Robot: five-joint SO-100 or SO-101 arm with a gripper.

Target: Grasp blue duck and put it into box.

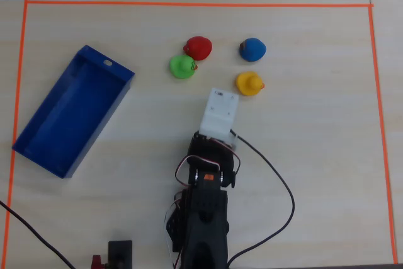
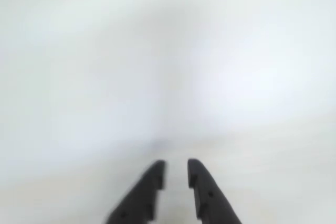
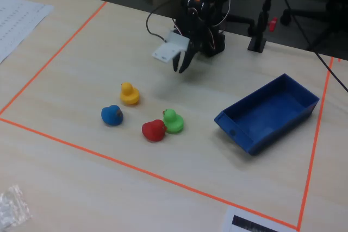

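We saw a pale wooden table [image 1: 315, 155] with an orange tape border [image 1: 189, 4] marking out the working area. The largest thing inside it was the box [image 1: 38, 145], a dark-blue tray lying at a slant at the left of the overhead view, with a small hole in its upper short wall; in the fixed view the box [image 3: 288, 113] lay at the right, and nothing was inside it.

Next in size was the arm [image 1: 204, 212], black, reaching up from the bottom edge of the overhead view, with a white block on its wrist. The gripper [image 3: 181, 68] hung above the table, pointing down, holding nothing. In the wrist view the gripper [image 2: 176, 174] showed two dark fingers with only a narrow gap between them; the rest of that view was a pale blur.

The four ducks sat in a loose cluster beyond the gripper. The blue duck [image 1: 252, 49] lay at the upper right of the group in the overhead view, well apart from the box, and the blue duck [image 3: 111, 115] lay on its side on the table in the fixed view. The yellow duck [image 1: 249, 84] was just beside it. The red duck [image 1: 198, 47] and green duck [image 1: 182, 66] touched each other.
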